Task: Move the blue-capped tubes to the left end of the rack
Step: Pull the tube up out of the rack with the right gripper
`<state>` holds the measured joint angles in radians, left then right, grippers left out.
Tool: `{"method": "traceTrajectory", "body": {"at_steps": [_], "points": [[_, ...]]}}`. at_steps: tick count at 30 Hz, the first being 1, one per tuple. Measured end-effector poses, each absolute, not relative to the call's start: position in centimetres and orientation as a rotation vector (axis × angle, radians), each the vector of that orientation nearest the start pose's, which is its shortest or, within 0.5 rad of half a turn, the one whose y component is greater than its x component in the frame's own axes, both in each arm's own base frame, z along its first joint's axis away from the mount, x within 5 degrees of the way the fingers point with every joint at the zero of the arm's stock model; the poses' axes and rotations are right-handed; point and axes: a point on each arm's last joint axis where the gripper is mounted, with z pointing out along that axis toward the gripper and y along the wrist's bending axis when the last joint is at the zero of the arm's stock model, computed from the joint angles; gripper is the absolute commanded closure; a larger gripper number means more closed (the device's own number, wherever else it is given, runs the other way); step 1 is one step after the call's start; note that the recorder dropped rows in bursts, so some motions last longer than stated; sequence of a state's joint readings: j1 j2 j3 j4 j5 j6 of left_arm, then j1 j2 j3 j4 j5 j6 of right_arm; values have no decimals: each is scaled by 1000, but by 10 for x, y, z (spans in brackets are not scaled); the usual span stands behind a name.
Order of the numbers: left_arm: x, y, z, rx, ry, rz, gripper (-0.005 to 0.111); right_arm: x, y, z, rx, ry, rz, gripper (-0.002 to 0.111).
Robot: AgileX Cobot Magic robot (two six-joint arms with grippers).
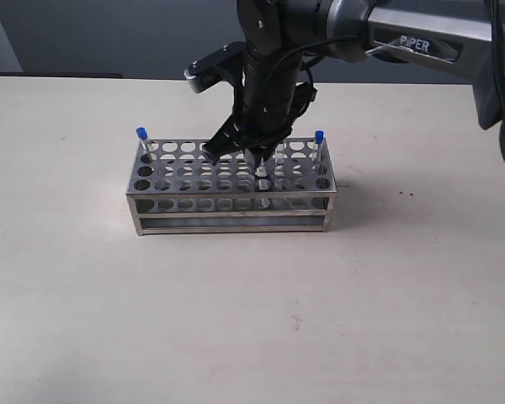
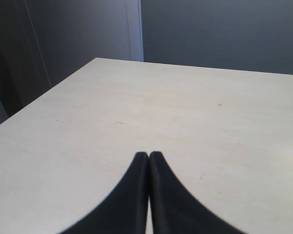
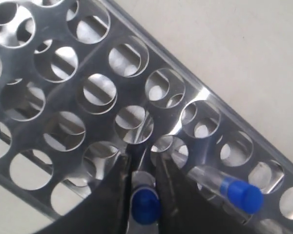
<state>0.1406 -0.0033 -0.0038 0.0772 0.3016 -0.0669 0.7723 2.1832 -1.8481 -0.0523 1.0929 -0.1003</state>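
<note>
Right wrist view: a thin, clear plastic blue-capped tube (image 3: pixel 145 205) stands in the shiny steel holed rack (image 3: pixel 63 97), pinched by my right gripper (image 3: pixel 141 162), a second tube (image 3: pixel 239 195) just beside it, while my left gripper (image 2: pixel 149 157) is closed, empty, over the beige tabletop (image 2: pixel 185 107).

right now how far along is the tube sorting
Done: one blue-capped tube stands at the left end of the rack. In hand: the right gripper is closed on a second tube near the rack's middle. Left: that one, plus a third tube just beside it and a fourth at the right end. The left gripper sits shut over the table.
</note>
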Motion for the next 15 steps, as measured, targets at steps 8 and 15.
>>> {"method": "traceTrajectory", "body": {"at_steps": [8,15], "points": [[53,10,187,-135,1774,127,106,327,313,260,-1185,2488,115,109],[53,10,187,-135,1774,127,106,320,323,303,-1197,2221,350,109]]}}
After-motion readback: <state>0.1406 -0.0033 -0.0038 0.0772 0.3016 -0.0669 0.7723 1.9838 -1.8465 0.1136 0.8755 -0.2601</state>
